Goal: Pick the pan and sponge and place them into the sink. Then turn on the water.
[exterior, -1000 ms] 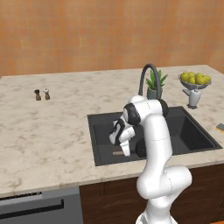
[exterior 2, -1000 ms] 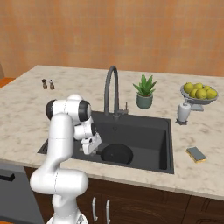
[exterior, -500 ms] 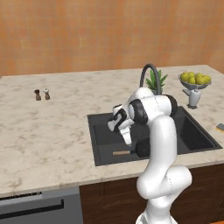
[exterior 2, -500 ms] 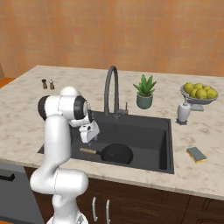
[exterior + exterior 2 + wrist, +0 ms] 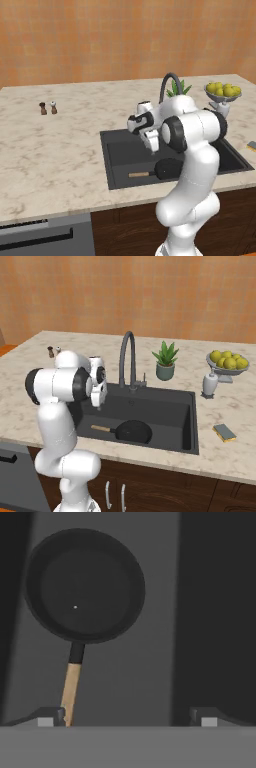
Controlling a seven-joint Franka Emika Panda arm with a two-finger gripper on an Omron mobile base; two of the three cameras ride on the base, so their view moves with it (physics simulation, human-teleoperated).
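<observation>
Pan [image 5: 132, 431] lies flat in the sink [image 5: 187, 421], released. Pincer [image 5: 128, 718] is held open and empty above it. Sponge [image 5: 225, 432] sits on the worktop [image 5: 235, 456] right of the basin; judged light, soft, compressible, best taken across its short sides.

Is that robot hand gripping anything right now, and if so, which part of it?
Nothing is held. The end effector is open and hangs above the sink, where the pan lies flat on the bottom, its wooden handle free of the fingertips.
</observation>
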